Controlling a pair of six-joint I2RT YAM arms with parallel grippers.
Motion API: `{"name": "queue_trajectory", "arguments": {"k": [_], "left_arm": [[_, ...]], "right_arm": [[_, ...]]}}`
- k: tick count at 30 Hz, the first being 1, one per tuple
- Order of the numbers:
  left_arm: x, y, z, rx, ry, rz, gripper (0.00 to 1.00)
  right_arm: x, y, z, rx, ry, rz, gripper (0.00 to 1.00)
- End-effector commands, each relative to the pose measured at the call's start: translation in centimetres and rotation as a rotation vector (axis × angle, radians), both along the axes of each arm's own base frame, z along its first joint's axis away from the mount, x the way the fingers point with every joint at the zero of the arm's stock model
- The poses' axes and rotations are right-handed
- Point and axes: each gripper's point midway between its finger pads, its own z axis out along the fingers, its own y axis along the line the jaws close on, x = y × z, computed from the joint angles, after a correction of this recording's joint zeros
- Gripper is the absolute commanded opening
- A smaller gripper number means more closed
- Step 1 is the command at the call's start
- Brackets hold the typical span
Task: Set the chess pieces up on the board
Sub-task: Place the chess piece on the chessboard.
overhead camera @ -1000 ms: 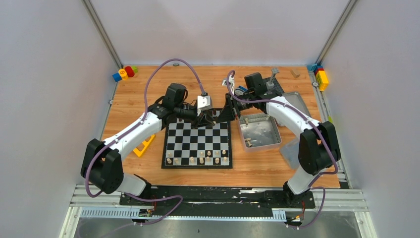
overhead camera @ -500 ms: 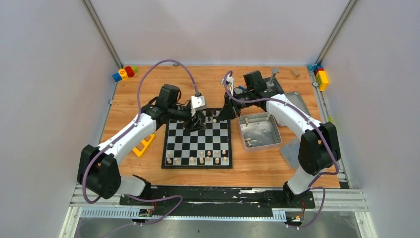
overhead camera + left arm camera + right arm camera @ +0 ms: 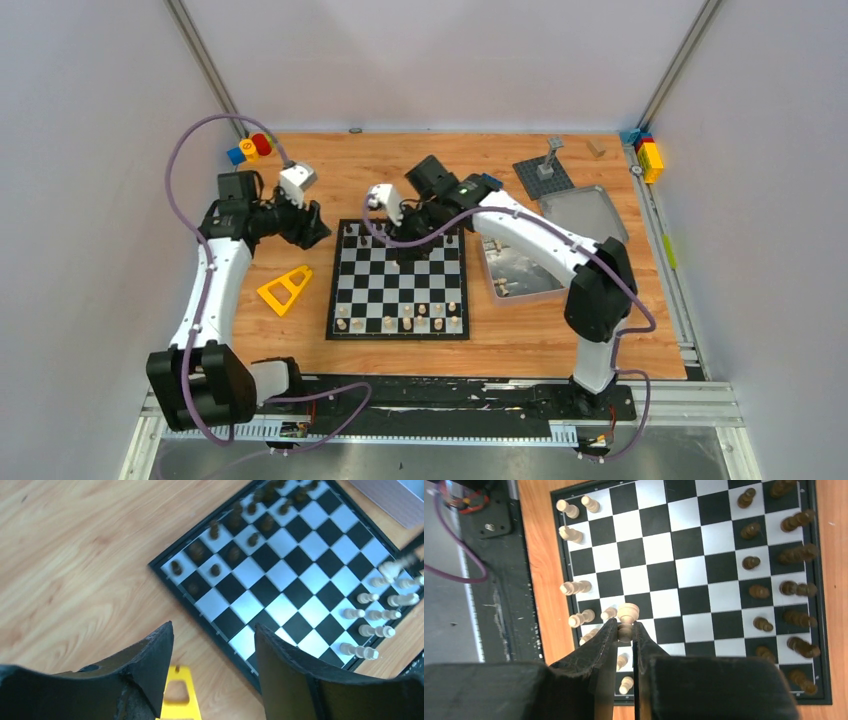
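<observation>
gripping a pale piece (image 3: pixel 628 614) over the board (image 3: pixel 659 547), right jaws; left jaws open, withdrawn

A wooden tabletop (image 3: pixel 340 165) with warm orange-brown grain fills the middle of the top view. Three plain, pale grey-lilac walls enclose it: the back wall (image 3: pixel 440 60) across the top of the frame, the left wall (image 3: pixel 90 200) and the right wall (image 3: pixel 770 200) slanting down the sides. Thin aluminium posts stand in the two far corners, the left post (image 3: pixel 206 65) and the right post (image 3: pixel 680 60). A metal strip (image 3: pixel 683 310) runs along the tabletop's right edge. At the lower edge lie aluminium rails (image 3: pixel 700 405), a black base plate (image 3: pixel 450 395) and a dull grey metal sheet (image 3: pixel 450 460). The light is soft and even, and shadows are faint.
</observation>
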Motion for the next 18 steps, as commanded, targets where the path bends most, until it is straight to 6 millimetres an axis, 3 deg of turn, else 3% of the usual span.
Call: {"name": "queue_trajectory", "arguments": {"k": [1,5,9,18], "left_arm": [[-0.3,4.9,2.6,-0.054,0.0,0.227,0.7],[-0.4,8.1,3.2,-0.088,0.006,0.334,0.79],[-0.3,9.5,3.3,-0.096,0.014,0.383,0.86],[-0.3,9.7,3.5,-0.098,-0.002,0.388,0.88]], "right_arm": [[0.0,1.1,-3.0,-0.228,-0.136,0.057,0.0],[-1.3,2.8,-5.2,-0.324,-0.194,0.134,0.0],[-2.4,3.3,-7.5,-0.442,-0.272,0.212,0.0],[-3.6,3.9,-9.5,-0.529,-0.332,0.301,0.0]]}}
